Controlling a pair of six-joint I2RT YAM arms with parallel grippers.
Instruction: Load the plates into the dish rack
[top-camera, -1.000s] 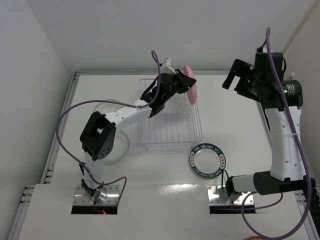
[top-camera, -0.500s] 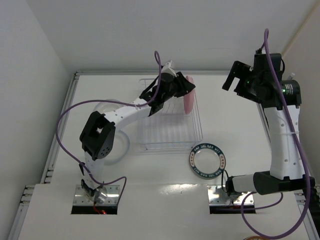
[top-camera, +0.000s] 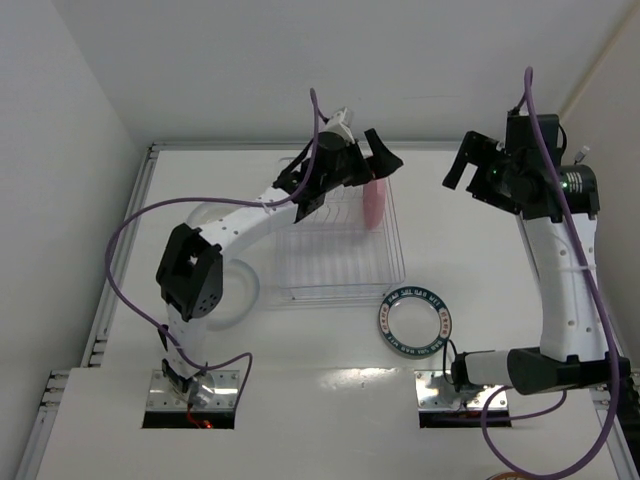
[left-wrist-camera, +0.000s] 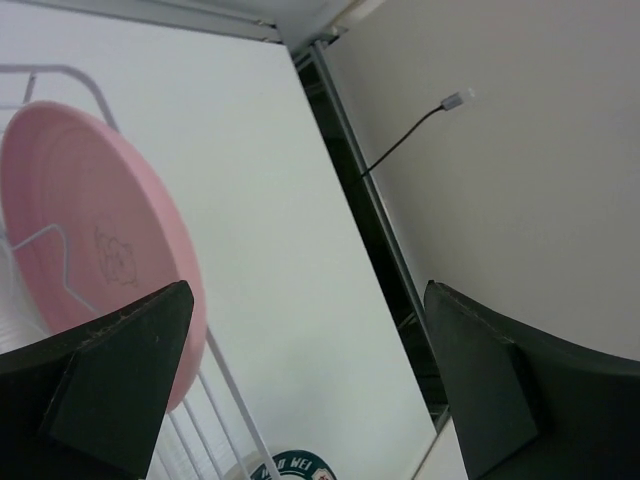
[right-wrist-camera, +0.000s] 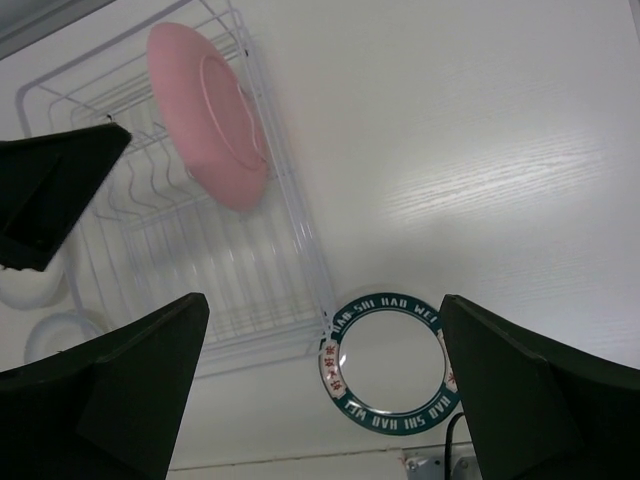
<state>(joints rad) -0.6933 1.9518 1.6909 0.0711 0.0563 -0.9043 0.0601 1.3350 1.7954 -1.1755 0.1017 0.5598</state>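
The pink plate (top-camera: 374, 205) stands on edge between the prongs at the far right end of the dish rack (top-camera: 335, 262). My left gripper (top-camera: 368, 172) hovers just above it, open, touching nothing. In the left wrist view the pink plate (left-wrist-camera: 90, 240) sits by the left finger, outside the open left gripper (left-wrist-camera: 308, 300). The teal-rimmed plate (top-camera: 415, 320) lies flat on the table near the rack's front right corner. My right gripper (top-camera: 465, 165) hangs high at the right, open and empty. Left of the right gripper (right-wrist-camera: 322, 300) lie the teal-rimmed plate (right-wrist-camera: 390, 360), the pink plate (right-wrist-camera: 205, 115) and the rack (right-wrist-camera: 290, 230).
Clear glassy dishes (top-camera: 240, 292) lie left of the rack, partly behind the left arm. The table's back rail (top-camera: 250, 148) runs just beyond the rack. One left finger (right-wrist-camera: 50, 190) shows in the right wrist view over the rack's left part.
My left gripper has opened and let go of the pink plate, which now stands in the rack. The gripper has barely shifted. The right arm has barely moved.
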